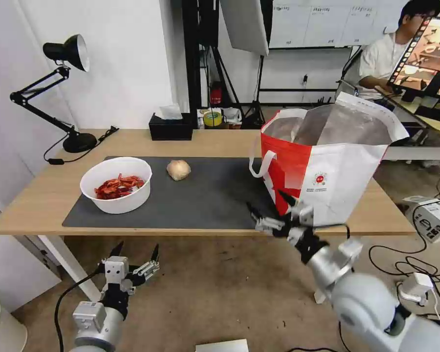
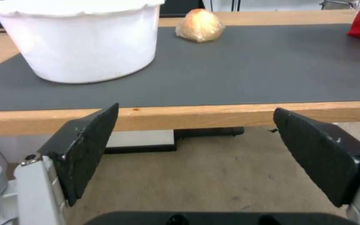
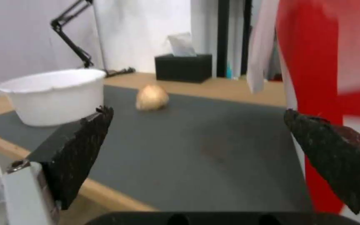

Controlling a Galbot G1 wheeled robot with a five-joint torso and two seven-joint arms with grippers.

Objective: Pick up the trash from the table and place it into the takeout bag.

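On the left of the dark mat point(image 1: 205, 195) stands a white bowl point(image 1: 118, 205) holding red shells point(image 1: 118, 186). A beige lumpy ball point(image 1: 179, 169) lies just right of it. The white-and-red takeout bag point(image 1: 327, 171) stands open at the table's point(image 1: 44, 195) right end, foil lining showing. My right gripper point(image 1: 266, 201) hangs open over the mat's front edge, right beside the bag's red side. Lower down, my left gripper point(image 1: 137, 250) is open and empty, short of the table's front edge point(image 2: 188, 114). Both wrist views show the bowl point(image 2: 84, 40) point(image 3: 55, 97) and ball point(image 2: 199, 25) point(image 3: 152, 97) ahead.
A black tissue box point(image 1: 171, 128) stands at the table's back edge and a black desk lamp point(image 1: 66, 83) at its back left. The bag's red wall point(image 3: 313, 62) rises close by the right gripper point(image 3: 198, 111). Cables and a white box point(image 1: 435, 217) lie on the floor at right.
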